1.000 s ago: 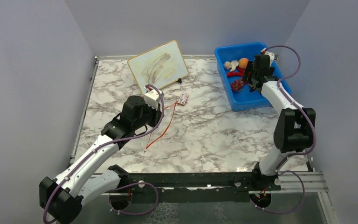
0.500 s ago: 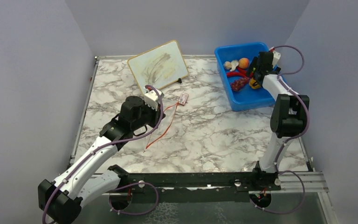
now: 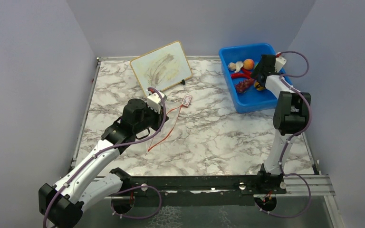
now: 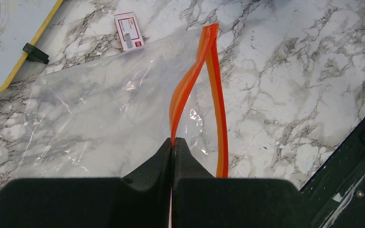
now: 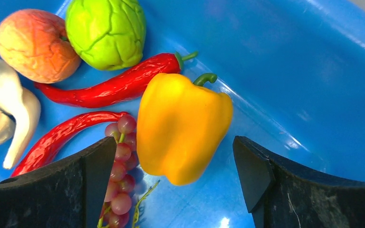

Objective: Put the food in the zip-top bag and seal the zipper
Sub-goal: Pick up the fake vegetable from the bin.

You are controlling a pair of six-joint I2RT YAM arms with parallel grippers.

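One zipper (image 4: 218, 118) strand pinched in left tool (image 4: 173, 141), yellow pepper (image 5: 180, 118) between spread right tool (image 5: 173, 147), in blue bin (image 5: 313, 71)

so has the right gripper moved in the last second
Yes: the right gripper shifted a little toward the far right side of the blue bin, jaws open.

Soft, even light is falling from above in the top view; the table (image 3: 209, 137) is showing only faint shadows, and nothing is blurring. In the left wrist view the bag (image 4: 100, 104) is throwing small white glints at centre, and the dark left fingers (image 4: 161, 161) at the bottom are losing detail. In the right wrist view the bin (image 5: 313, 61) is catching pale glare at lower centre; the pepper (image 5: 180, 128) is looking sharp and casting a shadow beneath, while the right fingers (image 5: 52, 190) are looking slightly soft.
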